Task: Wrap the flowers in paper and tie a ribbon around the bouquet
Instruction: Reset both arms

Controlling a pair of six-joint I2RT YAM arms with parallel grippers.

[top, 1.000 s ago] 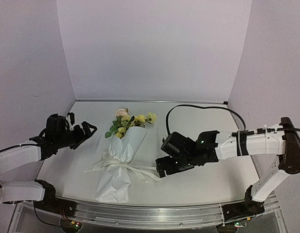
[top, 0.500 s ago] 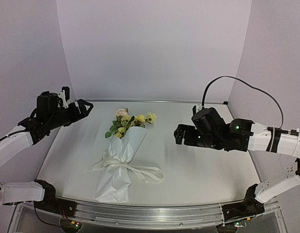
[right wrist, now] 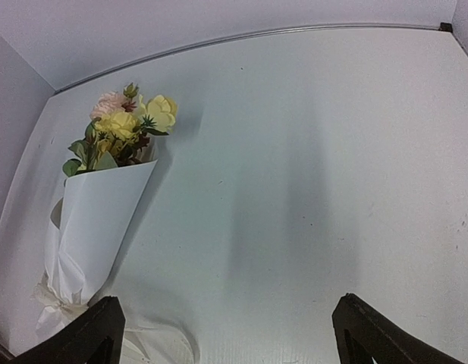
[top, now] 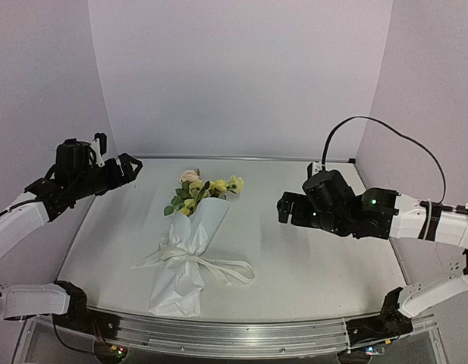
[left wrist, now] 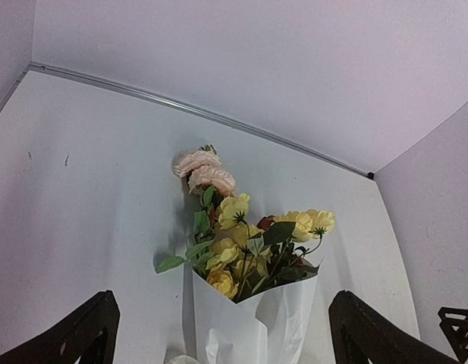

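The bouquet lies on the table, tilted left of centre, with the flowers [top: 199, 191] at its far end: yellow blossoms and a pale pink rose sticking out of the white paper [top: 192, 243] cone. The ribbon [top: 194, 262] is tied around the cone's narrow part, and one tail trails right across the table. My left gripper [top: 130, 167] hangs open, raised at the far left, apart from the bouquet. Its wrist view looks down on the flowers [left wrist: 241, 227] and paper [left wrist: 249, 322]. My right gripper [top: 285, 207] is open too, up in the air to the right, holding nothing. Its view shows the paper [right wrist: 93, 220] and the ribbon [right wrist: 48, 307].
Pale walls close the table [top: 317, 258] at the back and on both sides. A metal rail [top: 234, 334] runs along the near edge. A black cable [top: 385, 136] arcs above the right arm.
My right gripper has risen from beside the ribbon's tail and swung up and to the right. The left gripper has lifted and pulled back to the far left. The bouquet has stayed put.
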